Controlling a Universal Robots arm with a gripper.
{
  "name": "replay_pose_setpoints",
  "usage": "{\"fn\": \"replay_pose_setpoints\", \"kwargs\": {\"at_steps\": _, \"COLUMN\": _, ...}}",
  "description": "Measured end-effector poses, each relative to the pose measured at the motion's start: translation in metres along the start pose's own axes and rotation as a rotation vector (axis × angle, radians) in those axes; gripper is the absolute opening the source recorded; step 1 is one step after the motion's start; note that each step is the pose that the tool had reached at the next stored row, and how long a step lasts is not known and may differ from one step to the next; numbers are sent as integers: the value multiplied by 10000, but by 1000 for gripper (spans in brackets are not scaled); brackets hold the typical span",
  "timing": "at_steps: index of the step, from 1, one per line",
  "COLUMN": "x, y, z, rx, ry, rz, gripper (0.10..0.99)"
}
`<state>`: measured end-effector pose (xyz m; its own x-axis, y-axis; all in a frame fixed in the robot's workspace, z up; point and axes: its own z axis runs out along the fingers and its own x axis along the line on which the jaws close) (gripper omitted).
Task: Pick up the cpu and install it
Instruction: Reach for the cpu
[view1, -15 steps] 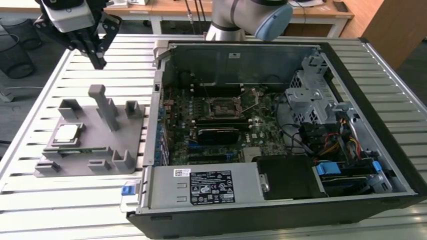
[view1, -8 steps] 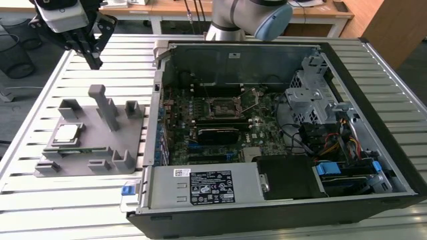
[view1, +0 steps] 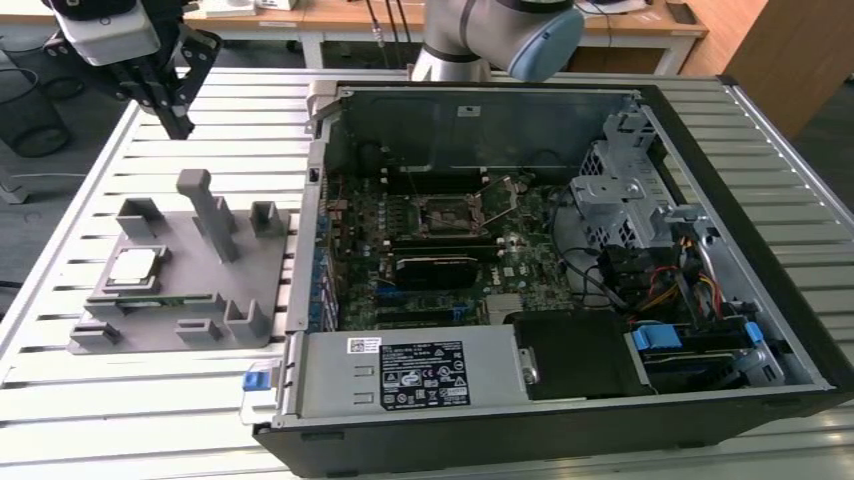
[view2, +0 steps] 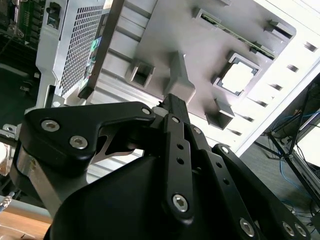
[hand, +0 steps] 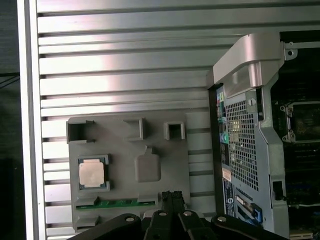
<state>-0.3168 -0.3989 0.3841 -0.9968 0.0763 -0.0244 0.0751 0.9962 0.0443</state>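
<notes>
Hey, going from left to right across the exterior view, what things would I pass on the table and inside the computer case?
cpu → tall post of the grey fixture block → motherboard socket → metal drive cage

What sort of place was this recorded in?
Probably a robotics lab or workshop bench: a slatted aluminium table carries an open computer case and a grey fixture block, with desks behind.

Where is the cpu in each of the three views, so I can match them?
Exterior view: the cpu lies in the grey fixture block, on the exterior view's left.
Second wrist view: the cpu sits in the block's square pocket.
First wrist view: the cpu, same pocket, near the green strip.
Shared landmark: the block's tall post.
</notes>
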Motion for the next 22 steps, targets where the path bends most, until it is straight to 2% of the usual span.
{"fn": "replay_pose_setpoints", "kwargs": {"at_steps": 22, "x": 279, "y": -22, "z": 5, "rx": 0, "ry": 0, "rz": -1, "gripper": 106}}
